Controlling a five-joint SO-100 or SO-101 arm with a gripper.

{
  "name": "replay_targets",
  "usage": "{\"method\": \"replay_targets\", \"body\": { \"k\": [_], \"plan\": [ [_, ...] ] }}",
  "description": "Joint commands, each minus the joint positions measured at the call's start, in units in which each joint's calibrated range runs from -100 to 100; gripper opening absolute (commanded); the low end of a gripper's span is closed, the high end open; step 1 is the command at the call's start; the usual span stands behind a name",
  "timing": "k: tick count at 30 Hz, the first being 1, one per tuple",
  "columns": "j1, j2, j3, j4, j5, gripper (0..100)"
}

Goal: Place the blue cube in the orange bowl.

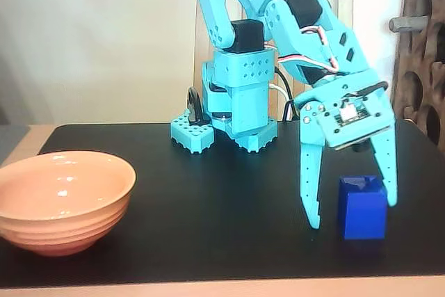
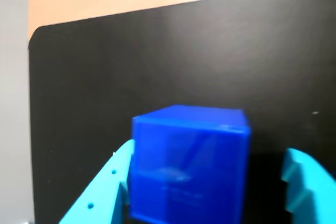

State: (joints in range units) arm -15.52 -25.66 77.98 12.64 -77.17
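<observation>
blue cube [image 1: 362,208]: deep blue, smooth glossy faces, sharp edges, sitting flat on black mat [image 1: 208,206], right side of fixed view | gripper [image 1: 351,211]: turquoise fingers spread wide, straddling cube, right gap visible in wrist view | orange bowl [image 1: 64,200]: pale peach, ridged, far left, well apart

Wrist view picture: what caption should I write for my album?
Open turquoise jaws straddle the blue cube on the black mat.
</observation>
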Motion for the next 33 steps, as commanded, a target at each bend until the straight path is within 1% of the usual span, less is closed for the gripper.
{"method": "replay_targets", "body": {
  "k": [1,6,11,30,33],
  "plan": [
    [0.37,1.33,-0.85,-1.31,-0.99,22],
    [0.37,1.33,-0.94,-1.4,-0.99,22],
    [0.37,-0.03,-0.66,-1.57,-0.94,18],
    [0.47,-0.63,-0.85,-1.57,-0.73,19],
    [1.88,-0.89,-1.66,-1.66,-0.57,19]
  ]
}}
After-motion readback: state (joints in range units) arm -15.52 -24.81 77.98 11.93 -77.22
